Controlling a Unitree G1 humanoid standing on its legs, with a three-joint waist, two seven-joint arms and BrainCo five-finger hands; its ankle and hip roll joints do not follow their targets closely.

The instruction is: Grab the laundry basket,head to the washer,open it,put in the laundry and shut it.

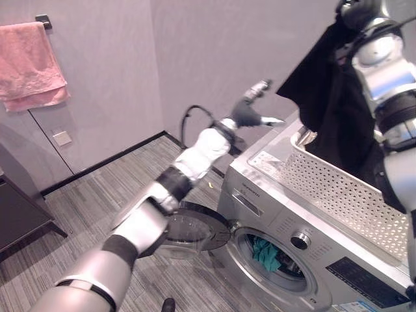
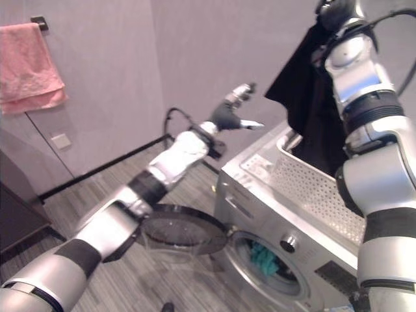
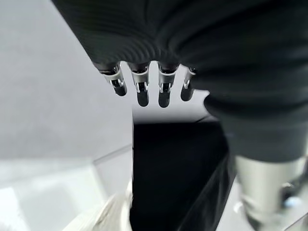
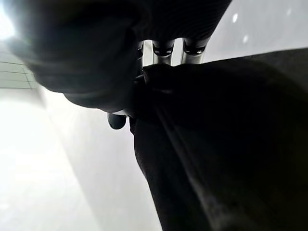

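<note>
While our right hand [image 4: 144, 62] holds the black garment [image 1: 328, 97] high above the laundry basket [image 1: 338, 188], these are the lines that matter to us:

Right hand: fingers curled round a bunch of the black cloth, pinching it at the top.
Garment: hangs straight down from that hand, long axis vertical, its lower end still inside the basket on top of the washer [image 1: 286, 227].
Drum opening [image 1: 270, 257]: below and in front of the basket, door [image 1: 188, 231] swung open toward our left, teal laundry [image 1: 265, 252] already inside.
Left hand [image 1: 250, 110]: raised near the washer's back corner, fingers loosely spread, holding nothing.
Nearer hand: we judge the right one, which must carry the cloth forward and down.
</note>
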